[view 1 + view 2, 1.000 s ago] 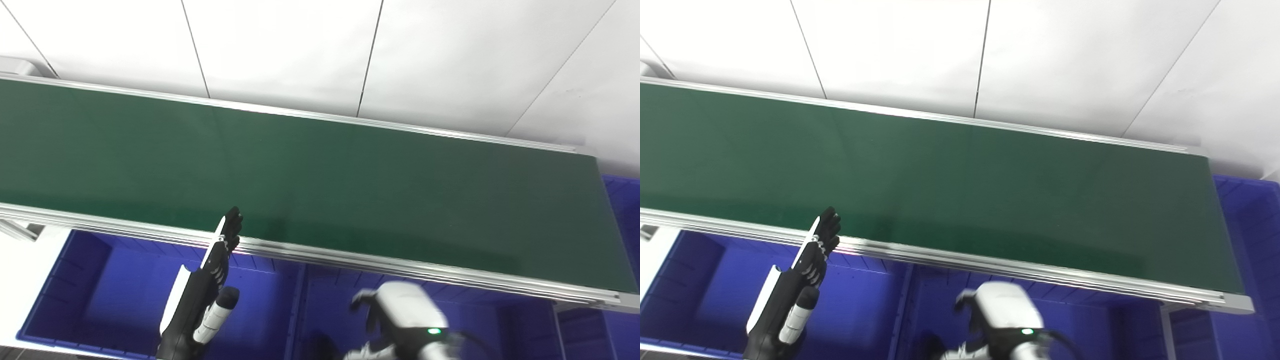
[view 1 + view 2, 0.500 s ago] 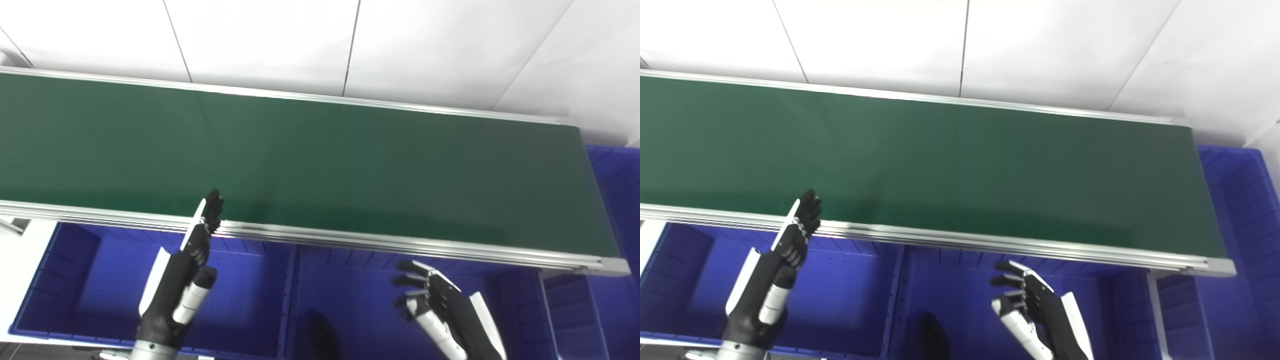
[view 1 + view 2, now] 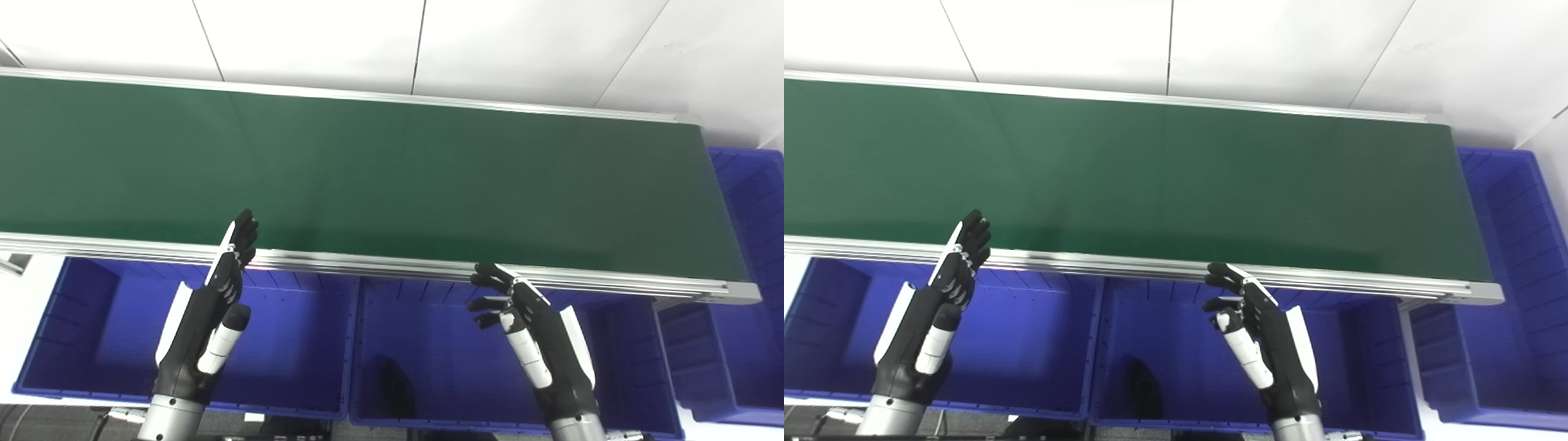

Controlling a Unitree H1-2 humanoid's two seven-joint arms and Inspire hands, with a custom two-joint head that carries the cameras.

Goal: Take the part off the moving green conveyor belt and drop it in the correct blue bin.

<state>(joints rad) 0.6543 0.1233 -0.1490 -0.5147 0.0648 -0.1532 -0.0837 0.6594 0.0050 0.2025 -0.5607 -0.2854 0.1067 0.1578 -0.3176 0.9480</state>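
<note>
**Right hand back up, belt bare, one part already binned**

Since the earlier frames your right hand (image 3: 539,324) has risen from low over the middle bin to just below the belt's near rail, and the camera has swung so the whole view sits more level. Your left hand (image 3: 211,312) stands much as it did against the rail, allowing for that swing.

Both hands are empty. The left has its fingers straight and together, pointing up at the near rail (image 3: 367,269), thumb set apart. The right is loosely spread, fingers curled a little and apart. You hold them there, I judge, as a ready stance: each hand hangs over a bin and just short of the belt, so a reach forward and a drop back are both short.

Look at the green conveyor belt (image 3: 392,171): no part rides on it anywhere in view. The one part you can see is a dark shape (image 3: 392,383) lying on the floor of the middle bin (image 3: 429,343), between your two hands. It is too dim to tell its form, or whether that bin is the correct one.

Count: one belt, one visible part, two hands. Blue bins: the left bin (image 3: 92,331) and the middle bin under the near rail, and a third bin (image 3: 704,361) past the right hand, at the belt's right end. Three, as far as the edges show.

Your next move waits on a new part arriving.
</note>
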